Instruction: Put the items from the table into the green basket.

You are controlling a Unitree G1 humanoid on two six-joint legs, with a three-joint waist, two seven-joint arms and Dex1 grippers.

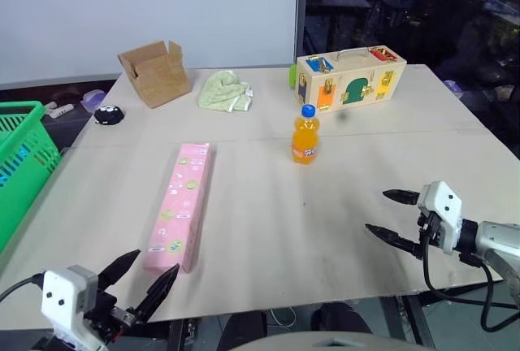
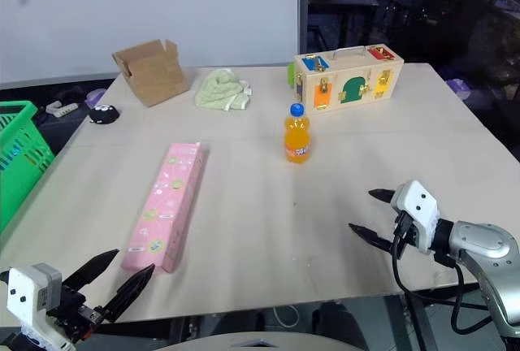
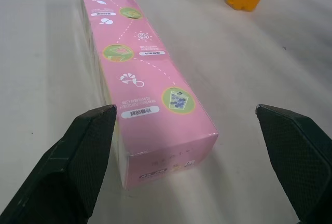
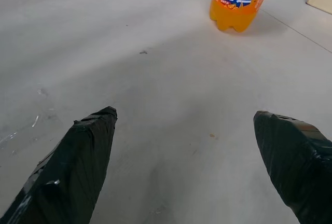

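Showing nothing yet moved: bottle [image 1: 305, 134] and pink carton [image 1: 179, 203] lie on the table [image 1: 341, 205]; green basket [image 1: 23, 164] awaits; left gripper [image 1: 140, 279] and right gripper [image 1: 392, 214] gape, empty.

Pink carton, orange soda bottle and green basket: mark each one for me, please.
pink carton [image 1: 180, 204]: left eye view, middle of its printed top face.
orange soda bottle [image 1: 305, 140]: left eye view, on its orange body below the blue cap.
green basket [image 1: 23, 174]: left eye view, on its slotted side wall.

Bright even overhead light, soft shadows, dark background right.
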